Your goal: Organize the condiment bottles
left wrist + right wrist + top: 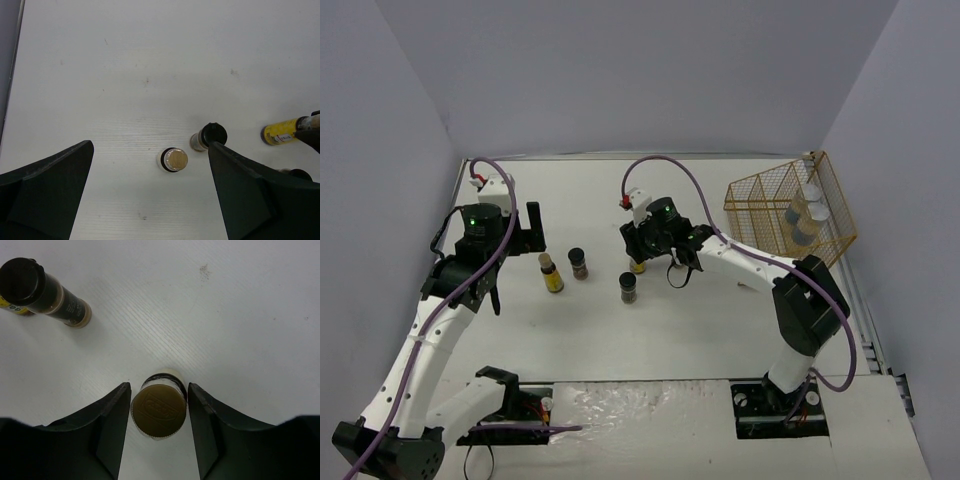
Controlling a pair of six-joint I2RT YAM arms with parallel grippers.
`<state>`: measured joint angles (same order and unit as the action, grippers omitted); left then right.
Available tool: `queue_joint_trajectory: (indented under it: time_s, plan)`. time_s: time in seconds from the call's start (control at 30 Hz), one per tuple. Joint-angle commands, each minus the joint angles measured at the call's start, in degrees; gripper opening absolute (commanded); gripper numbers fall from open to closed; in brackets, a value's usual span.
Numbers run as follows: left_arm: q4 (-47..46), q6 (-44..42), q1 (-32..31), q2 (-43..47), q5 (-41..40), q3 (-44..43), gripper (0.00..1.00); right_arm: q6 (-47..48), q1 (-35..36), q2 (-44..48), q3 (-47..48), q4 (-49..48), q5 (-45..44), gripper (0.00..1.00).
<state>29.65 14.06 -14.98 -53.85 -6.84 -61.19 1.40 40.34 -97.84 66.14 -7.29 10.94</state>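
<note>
A slim yellow-filled bottle (159,411) with an olive-gold cap stands on the white table between the fingers of my right gripper (158,386), which press against the cap on both sides. From above, that bottle (637,267) shows just under the right gripper (642,252). A second yellow bottle (551,273) and two short dark black-capped bottles (578,263) (628,286) stand mid-table. My left gripper (150,145) hangs open above the second yellow bottle (174,160), with nothing between its fingers. Two clear jars (805,215) sit in the wire basket (760,205).
The gold wire basket stands at the far right, near the right wall. A dark bottle (45,294) stands up and to the left of the right gripper's fingers. Grey walls enclose the table on three sides.
</note>
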Motion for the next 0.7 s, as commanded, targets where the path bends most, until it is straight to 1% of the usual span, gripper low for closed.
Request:
queue_joint_trajectory:
  time_s: [0.0,0.03,0.07,0.1,0.17,0.27,0.37,0.53,0.6,0.67]
  plan:
    - [-3.8,0.9,0.2,-0.2,0.7,-1.3,0.97,0.0,0.4,2.5,0.4,-4.9,-2.4,0.33]
    - [-3.8,0.9,0.2,-0.2,0.7,-1.3,0.97,0.0,0.4,2.8,0.4,-5.1,-2.6,0.32]
    - [-3.8,0.9,0.2,-0.2,0.7,-1.3,0.97,0.0,0.4,3.1,0.5,-5.4,-2.9,0.27]
    - [-3.8,0.9,0.2,-0.3,0.7,-1.3,0.97,0.0,0.4,3.5,0.8,-5.7,-3.4,0.19]
    - [-3.8,0.9,0.2,-0.2,0.7,-1.3,0.97,0.0,0.4,4.4,1.1,-5.9,-4.0,0.09]
    - [-3.8,0.9,0.2,0.0,0.6,-1.3,0.97,-0.3,0.4,6.0,2.1,-6.1,-5.4,0.00]
    - [-3.7,0.8,0.2,0.1,0.5,-1.3,0.97,-0.8,0.4,9.1,4.1,-5.7,-9.7,0.00]
    - [-3.8,0.8,0.2,0.1,0.5,-1.3,0.97,-2.9,-1.4,13.4,8.7,-1.6,-24.0,0.00]
    - [-3.7,0.8,0.2,0.1,0.5,-1.3,0.97,-4.3,-3.2,15.4,11.3,0.3,-27.5,0.00]
    - [-3.7,0.8,0.3,0.1,0.6,-1.3,0.97,-5.9,-6.6,17.0,12.7,2.3,-30.4,0.00]
